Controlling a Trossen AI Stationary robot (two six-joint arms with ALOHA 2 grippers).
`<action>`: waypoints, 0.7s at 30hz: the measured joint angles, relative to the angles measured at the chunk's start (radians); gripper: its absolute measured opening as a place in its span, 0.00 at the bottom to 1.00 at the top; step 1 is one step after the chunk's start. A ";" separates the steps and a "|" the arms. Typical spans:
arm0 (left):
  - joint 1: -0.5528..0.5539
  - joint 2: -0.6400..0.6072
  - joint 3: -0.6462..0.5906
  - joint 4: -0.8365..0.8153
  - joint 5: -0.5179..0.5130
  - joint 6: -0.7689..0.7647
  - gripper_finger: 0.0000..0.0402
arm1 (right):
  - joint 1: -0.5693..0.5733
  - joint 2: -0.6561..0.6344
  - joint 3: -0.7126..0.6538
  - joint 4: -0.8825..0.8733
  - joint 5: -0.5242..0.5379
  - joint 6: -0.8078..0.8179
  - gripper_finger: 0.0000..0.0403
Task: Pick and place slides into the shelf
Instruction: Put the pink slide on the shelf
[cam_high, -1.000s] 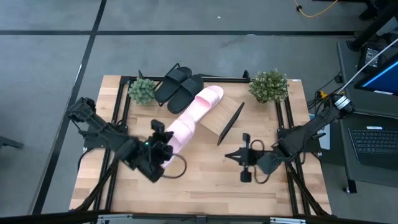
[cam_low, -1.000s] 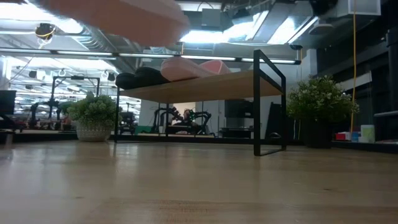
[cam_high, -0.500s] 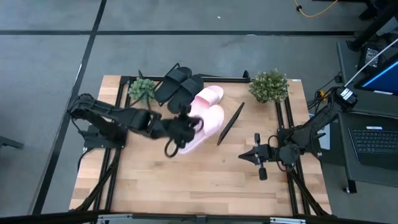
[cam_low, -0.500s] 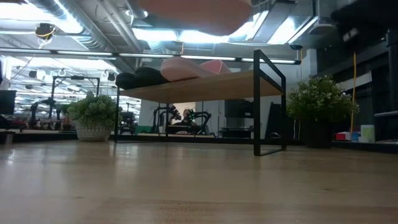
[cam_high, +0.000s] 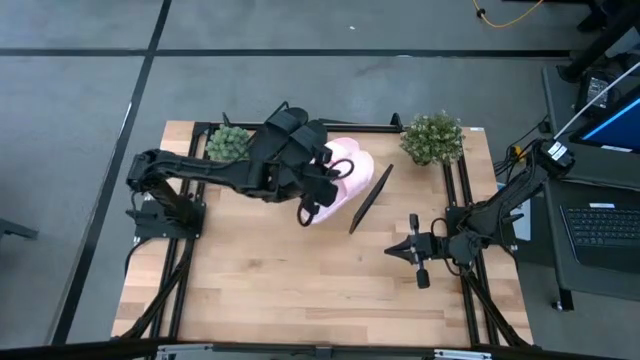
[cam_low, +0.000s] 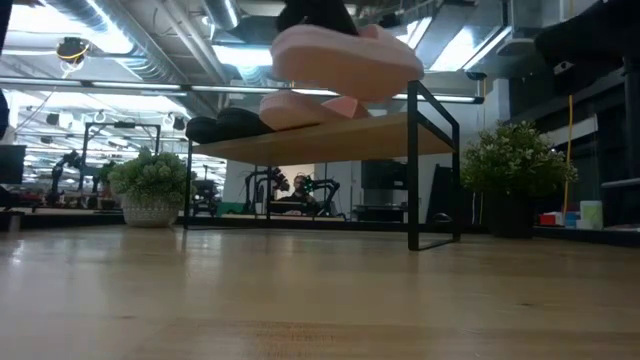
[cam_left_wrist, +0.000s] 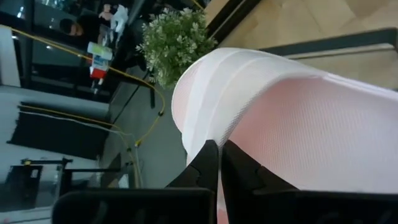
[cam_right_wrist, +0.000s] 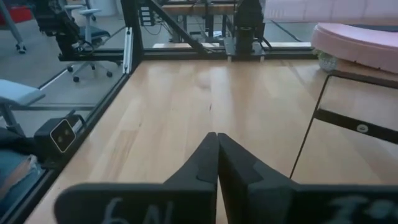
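One pink slide (cam_left_wrist: 292, 118) is pinched in my left gripper (cam_high: 313, 187), fingers pressed thin on what looks like the strap edge, and I'm holding it in the air over the shelf (cam_low: 330, 140), just beside the other pink slide (cam_high: 345, 152) already lying on the board. From the low view the carried one hangs sole-down, a bit tilted, above the board w/ clear air under it, so not set down yet. Feels to me like a light foam thing: soft, bendy, matte ribbed skin, prob. not slippery, nothing fragile. A thin pinch on the strap lets it swing & droop at the toe, so I reckon a grip mid-strap, close to the sole, keeps it level; squeezing hard would only dent it, no harm. Black pair (cam_high: 290, 135) sits on the shelf's far-left part, near the small plant (cam_high: 228, 143); the free slot for mine looks to be toward the right end, by the black frame (cam_low: 432, 165). My right gripper (cam_high: 416, 262) waits low over the table (cam_high: 300, 290) on the right, well apart from the shelf, fingers pressed together on nothing. Bigger plant (cam_high: 432, 137) stands at the far-right corner.
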 joint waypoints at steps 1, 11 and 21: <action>0.011 0.007 0.011 0.001 0.014 0.000 0.00 | 0.000 0.000 0.000 0.000 0.000 0.012 0.02; 0.000 0.016 0.106 -0.002 0.015 -0.048 0.00 | 0.000 0.011 0.001 -0.001 0.000 0.040 0.03; -0.017 0.041 0.117 0.033 0.000 -0.072 0.00 | 0.000 0.075 0.001 0.035 0.001 0.046 0.03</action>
